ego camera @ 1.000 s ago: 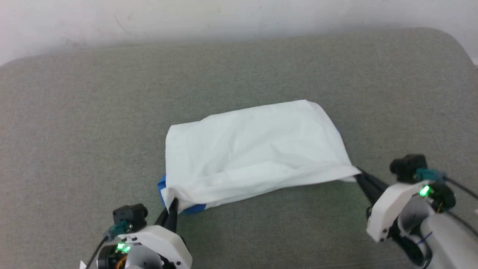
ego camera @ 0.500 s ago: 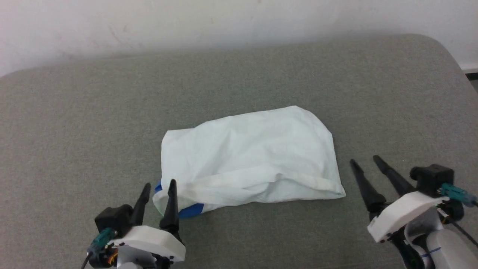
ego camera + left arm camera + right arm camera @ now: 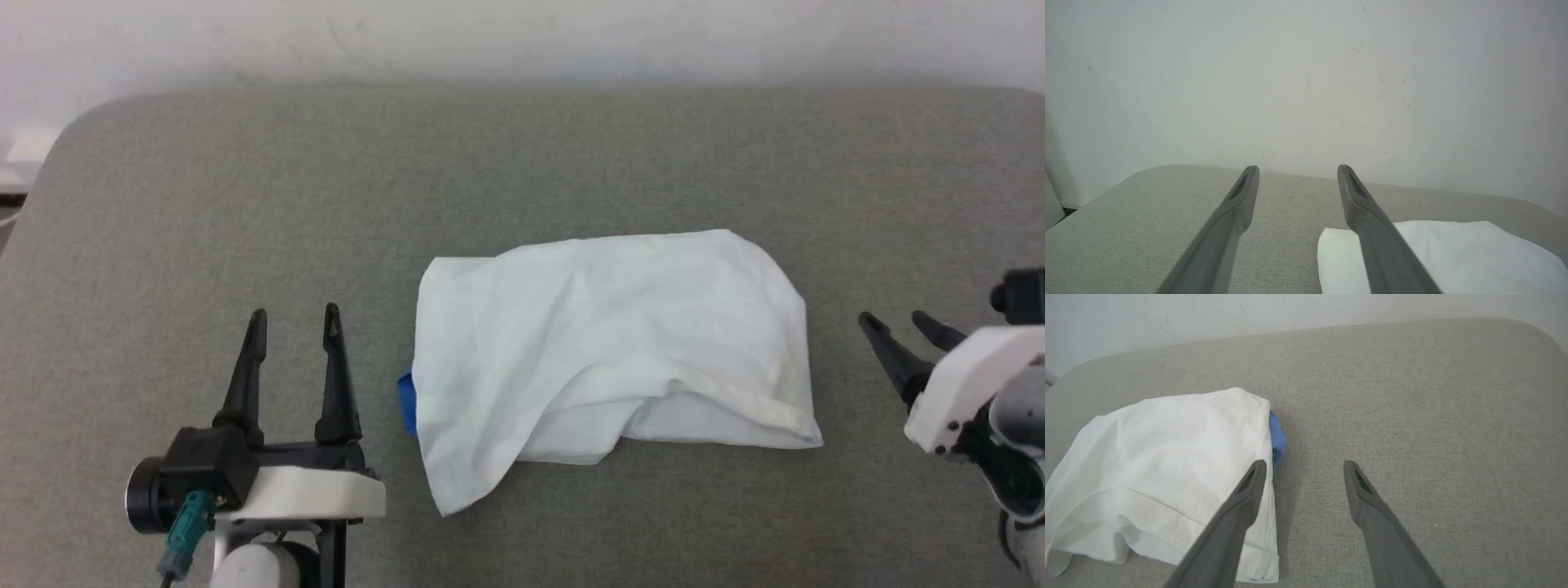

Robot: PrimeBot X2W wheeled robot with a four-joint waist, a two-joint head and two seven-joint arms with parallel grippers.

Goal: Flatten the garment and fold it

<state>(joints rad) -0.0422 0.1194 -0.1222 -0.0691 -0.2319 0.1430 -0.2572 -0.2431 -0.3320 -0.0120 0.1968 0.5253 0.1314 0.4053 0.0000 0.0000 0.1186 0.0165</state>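
The garment (image 3: 612,351) lies folded into a wrinkly white packet at the middle of the grey surface, with a sliver of blue showing at its left edge. Its near left corner hangs out as a loose flap. My left gripper (image 3: 294,314) stands open to the left of it, apart from the cloth, fingers pointing away from me. My right gripper (image 3: 894,322) is open at the right, clear of the garment's right edge. In the left wrist view the garment (image 3: 1445,253) sits at the lower right. In the right wrist view the garment (image 3: 1163,465) lies to the left of the fingers, blue peeking out.
The grey padded surface (image 3: 522,163) spreads wide on all sides of the garment, with rounded far corners. A white wall (image 3: 522,33) runs behind its far edge.
Both grippers went from shut on the garment's near corners to open and drew back and outward. The cloth dropped flat. The head camera has shifted, so the whole picture has moved.
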